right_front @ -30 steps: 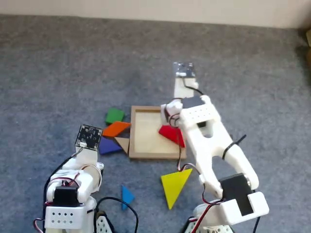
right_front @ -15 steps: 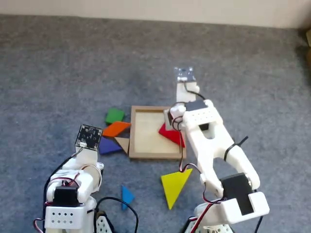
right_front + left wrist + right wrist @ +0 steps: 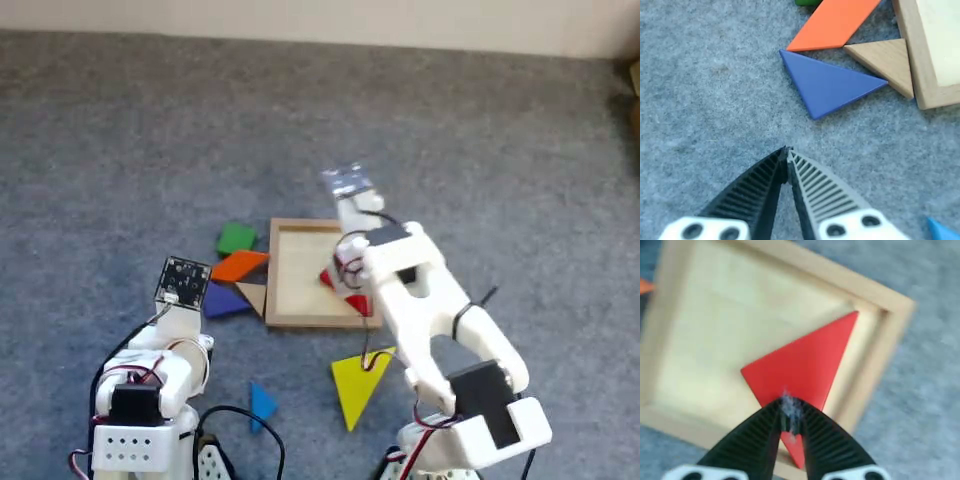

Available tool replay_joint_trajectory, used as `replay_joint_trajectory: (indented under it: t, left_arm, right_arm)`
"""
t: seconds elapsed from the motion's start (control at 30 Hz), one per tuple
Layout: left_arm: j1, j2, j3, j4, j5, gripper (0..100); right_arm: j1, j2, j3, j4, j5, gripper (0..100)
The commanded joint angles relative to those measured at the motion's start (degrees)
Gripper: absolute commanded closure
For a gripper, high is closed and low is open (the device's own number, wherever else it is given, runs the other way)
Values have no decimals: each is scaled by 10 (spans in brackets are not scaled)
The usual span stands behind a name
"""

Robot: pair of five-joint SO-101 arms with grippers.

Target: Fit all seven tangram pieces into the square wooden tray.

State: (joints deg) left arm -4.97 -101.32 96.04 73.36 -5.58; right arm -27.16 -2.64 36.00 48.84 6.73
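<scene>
Starting close to the arms, a small blue triangle (image 3: 260,403) and a big yellow triangle (image 3: 360,385) lie on the grey surface (image 3: 150,120), outside the tray. The left pincer (image 3: 787,156) is pressed together with nothing in it, near a dark blue triangle (image 3: 832,85). Past that are a wooden triangle (image 3: 885,60) touching the tray's left rim, an orange piece (image 3: 837,22) and a green piece (image 3: 236,238). The square wooden tray (image 3: 300,321) has one piece in it, the red triangle (image 3: 800,360), and the right pincer (image 3: 789,410) is closed with its tips over the face of it. One corner of the piece seems to sit over the tray's near rim, so it may stay propped up and not lie flat. The grip is on a thin tip, so the piece might also spin or slip. From above, the right arm covers most of the red triangle, and I cannot tell if it touches the tray floor.
</scene>
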Motion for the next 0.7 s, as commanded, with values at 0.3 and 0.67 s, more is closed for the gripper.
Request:
replay_joint_trajectory:
  t: [0.3,0.67]
  left_arm:
    - [7,-11,13,2,-4,993]
    - [7,-11,13,2,-4,993]
  right_arm:
    - [41,-7,1,-5,11,991]
    - [92,-7,0,-5,13,991]
